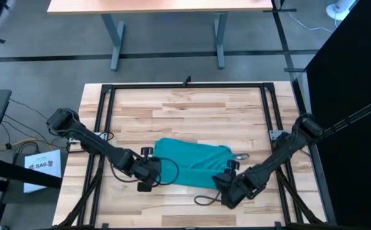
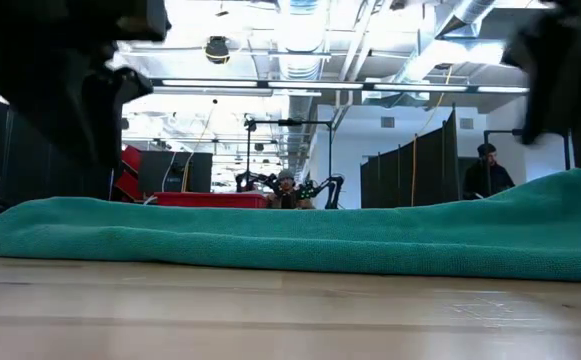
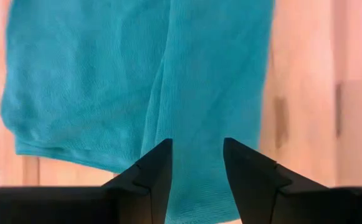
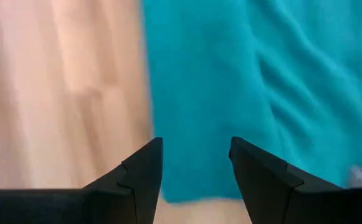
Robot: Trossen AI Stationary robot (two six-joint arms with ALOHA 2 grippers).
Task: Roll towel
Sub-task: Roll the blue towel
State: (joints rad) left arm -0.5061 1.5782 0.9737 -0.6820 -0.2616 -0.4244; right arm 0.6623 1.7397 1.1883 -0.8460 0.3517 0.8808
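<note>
1. High view: the teal towel (image 1: 191, 164) lies crumpled flat on the wooden table (image 1: 191, 112), inside the black frame (image 1: 108, 96). It sits between the two grippers. The left gripper (image 1: 152, 174) is at the towel's near-left edge, with its arm reaching in from the left. The right gripper (image 1: 231, 184) is at the towel's near-right corner, with its arm coming in from the right. A small metal object (image 1: 241, 155) lies just beyond the towel's right edge; what it is cannot be made out.

2. Low view: the towel (image 2: 290, 235) stretches across the table (image 2: 290, 320) as a low ridge, higher at one end. Dark arm shapes hang above both ends, too blurred to read. A person (image 2: 488, 172) stands in the room behind.

3. Left wrist view: the left gripper (image 3: 197, 163) has its fingers (image 3: 156, 171) parted by a moderate gap. The towel (image 3: 137, 74) is straight ahead of the tips and runs on between them. A fold runs lengthwise through the cloth. Nothing is pinched.

4. Right wrist view: the right gripper (image 4: 196, 160) has its fingers (image 4: 144, 168) apart, gripping nothing. The towel (image 4: 255, 81) lies ahead, its edge showing in the gap between the tips. Bare table (image 4: 62, 87) lies beside it.
</note>
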